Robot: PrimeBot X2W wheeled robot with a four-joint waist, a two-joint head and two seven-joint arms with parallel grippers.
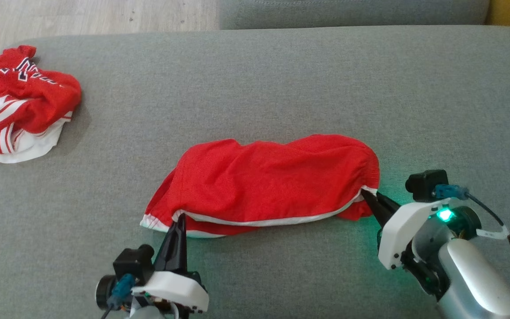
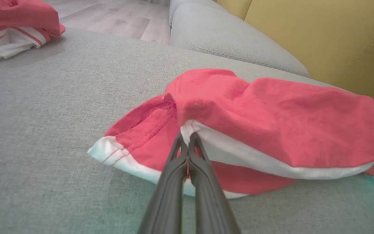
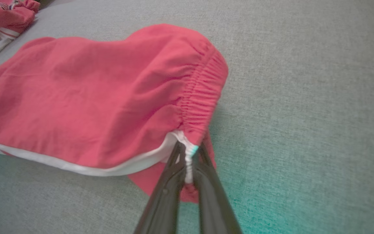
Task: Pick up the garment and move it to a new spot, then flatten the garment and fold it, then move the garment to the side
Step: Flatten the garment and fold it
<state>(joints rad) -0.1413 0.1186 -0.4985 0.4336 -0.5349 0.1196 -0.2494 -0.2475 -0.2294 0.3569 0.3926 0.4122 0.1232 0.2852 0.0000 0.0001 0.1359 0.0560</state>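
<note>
Grey sofa seat [image 1: 281, 79], near front edge: red shorts [image 1: 264, 181], we judge soft, light, limp. Our left gripper [image 1: 180, 218] and right gripper [image 1: 365, 192] each pinch its white trim [image 1: 255, 223].

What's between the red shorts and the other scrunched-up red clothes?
Only bare grey cushion lies between the shorts and the scrunched clothes, in the head view.
</note>
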